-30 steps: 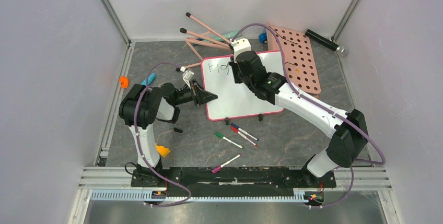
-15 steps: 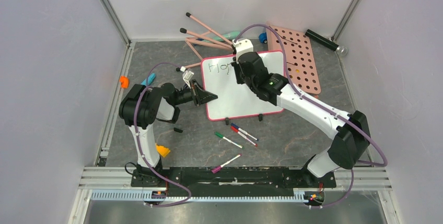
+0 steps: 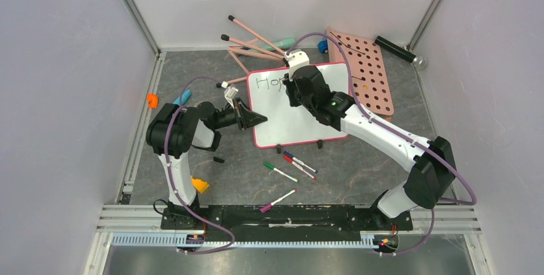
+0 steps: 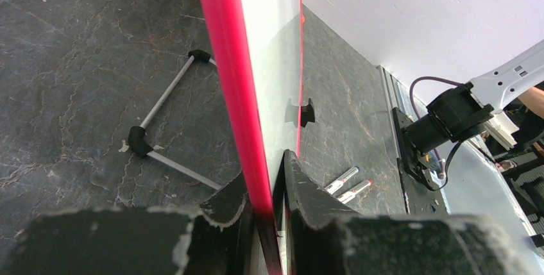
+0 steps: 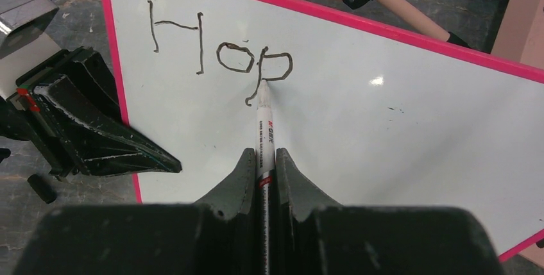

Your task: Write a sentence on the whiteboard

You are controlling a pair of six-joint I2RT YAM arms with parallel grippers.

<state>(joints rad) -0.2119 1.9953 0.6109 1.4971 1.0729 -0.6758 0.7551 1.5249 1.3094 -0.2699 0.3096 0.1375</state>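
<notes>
The whiteboard [image 3: 292, 121] stands tilted on the dark table, glossy white with a pink-red rim [image 4: 226, 50]. My left gripper [image 3: 255, 119] is shut on its left edge, one finger above and one below the rim [image 4: 266, 169]. My right gripper [image 5: 264, 154] is shut on a white marker [image 5: 265, 121] held over the board's top left. The marker's tip touches the board at the bowl of a "p". The sentence [image 5: 221, 47] reads "Hop" in thin black strokes and also shows in the top view [image 3: 269, 83]. My right gripper [image 3: 292, 84] is mostly hidden under its wrist there.
Loose markers lie in front of the board: green [image 3: 280, 172], red and blue [image 3: 299, 163], magenta [image 3: 277, 200]. A pink pegboard [image 3: 369, 76] sits to the right, pink rods [image 3: 250, 41] and a black cylinder [image 3: 399, 50] behind. A black cap [image 3: 219, 159] lies by the left arm.
The right gripper has shifted slightly right with the marker, and the "p" after "Ho" is now drawn. The left gripper still clamps the board edge.
</notes>
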